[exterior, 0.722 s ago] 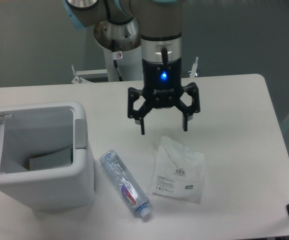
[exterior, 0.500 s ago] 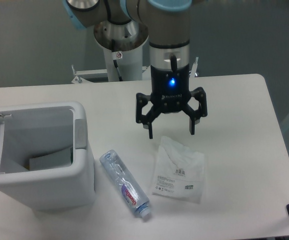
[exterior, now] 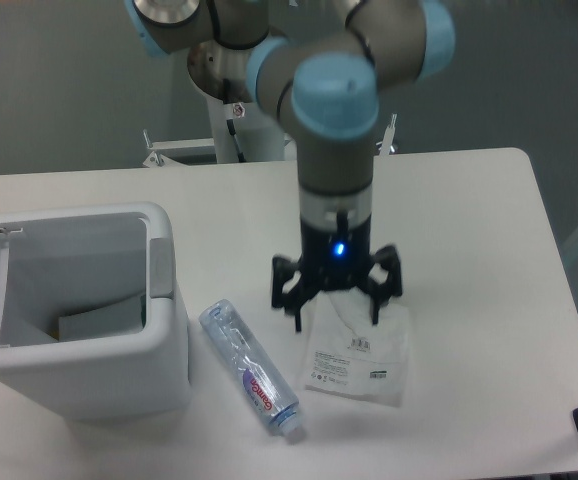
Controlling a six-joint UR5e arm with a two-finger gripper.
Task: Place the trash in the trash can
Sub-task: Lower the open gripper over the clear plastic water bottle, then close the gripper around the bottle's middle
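Camera — tool (exterior: 336,318) spread wide | over plastic bag (exterior: 360,350) — bottle (exterior: 251,369) beside

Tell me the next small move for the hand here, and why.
Probably keep lowering, toward the bottle. The hand is open, its fingers pointing down over the bag's upper edge, with nothing held. The bottle lies on the table, and the trash can stands open, lid up, so reaching down for the bottle looks like the next step.

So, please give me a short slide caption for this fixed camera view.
Open claw high over the plastic bag, with the crushed bottle lying beside the open trash can.
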